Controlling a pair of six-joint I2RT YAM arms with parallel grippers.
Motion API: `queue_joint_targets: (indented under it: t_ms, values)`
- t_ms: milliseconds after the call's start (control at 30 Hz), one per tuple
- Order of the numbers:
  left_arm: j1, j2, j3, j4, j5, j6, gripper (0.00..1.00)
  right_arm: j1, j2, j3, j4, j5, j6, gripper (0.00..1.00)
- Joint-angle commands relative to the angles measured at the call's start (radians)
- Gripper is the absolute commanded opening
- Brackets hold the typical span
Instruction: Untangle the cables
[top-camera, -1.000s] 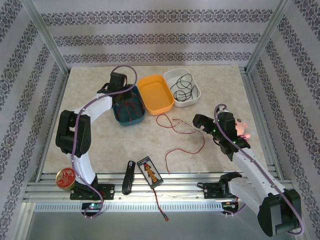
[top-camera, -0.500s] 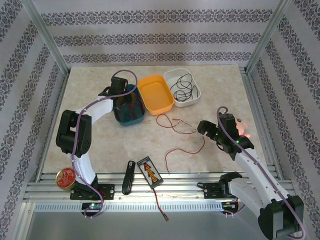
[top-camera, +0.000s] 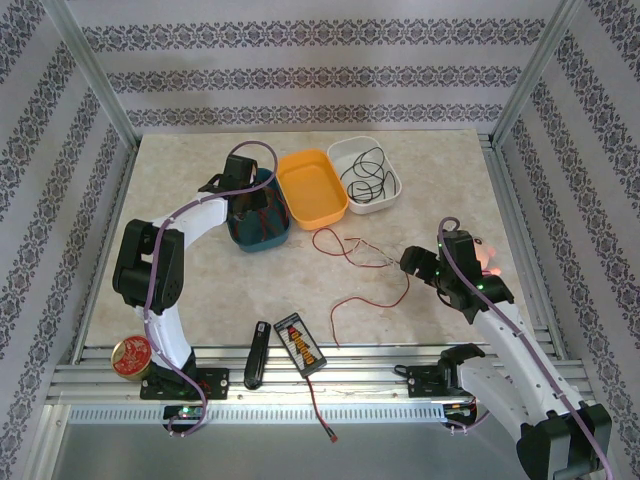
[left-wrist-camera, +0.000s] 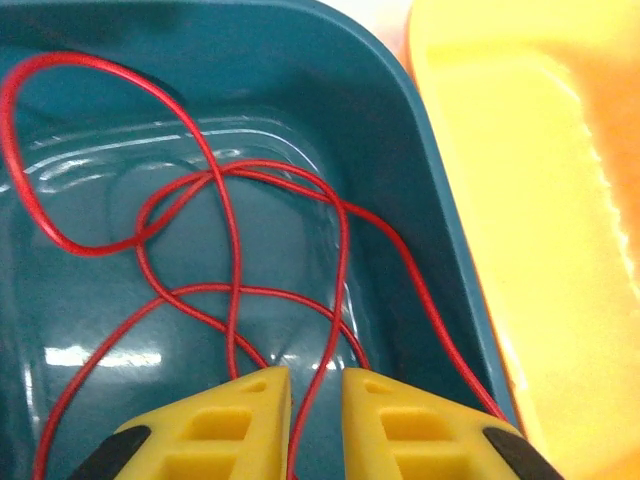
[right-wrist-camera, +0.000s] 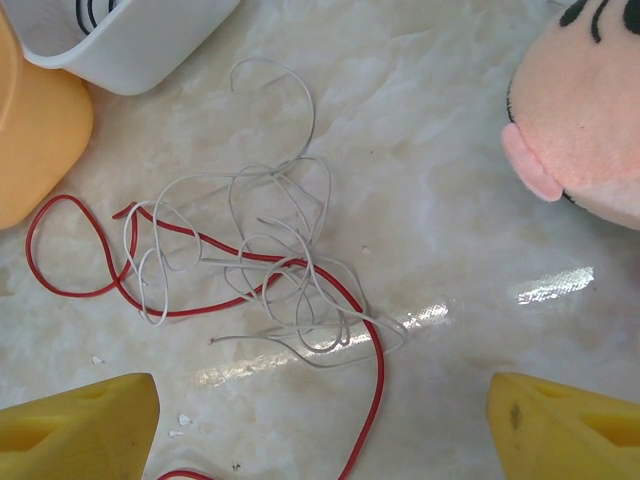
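A red cable (left-wrist-camera: 230, 250) lies in loose loops in the teal tray (left-wrist-camera: 420, 200). My left gripper (left-wrist-camera: 316, 378) hangs low inside that tray (top-camera: 262, 238); its yellow fingers stand a narrow gap apart, and one strand of the red cable runs through the gap without being pinched. On the table a pale cable (right-wrist-camera: 280, 250) is tangled with a second red cable (right-wrist-camera: 375, 400). My right gripper (right-wrist-camera: 322, 390) is wide open above this tangle, at its near right side (top-camera: 415, 263). A black cable (top-camera: 365, 170) is coiled in the white tray (top-camera: 392, 185).
An orange tray (top-camera: 312, 187) sits between the teal and white trays. A pink plush toy (top-camera: 487, 258) lies right beside my right wrist. Near the front edge are a black orange-striped device (top-camera: 300, 343), a black handle-like object (top-camera: 257, 355) and a red tin (top-camera: 131, 356).
My right gripper has drawn back to the right and slightly nearer, away from the tangle. My left gripper stayed in the teal tray, shifting a little; its jaws parted and then narrowed.
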Motion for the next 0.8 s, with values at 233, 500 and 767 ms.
queue_joint_targets:
  t_ms: [233,500,767]
  values:
    - [-0.017,0.034,-0.044,-0.127,0.014,0.037,0.13,0.006,-0.010,0.045,-0.047,0.032,0.011,0.85]
    - [-0.025,0.053,-0.070,-0.127,0.051,0.041,0.13,0.010,-0.010,0.039,-0.035,0.037,0.012,0.85]
    - [-0.025,0.130,-0.009,-0.141,-0.007,0.071,0.12,0.012,-0.001,0.033,-0.021,0.038,0.014,0.85]
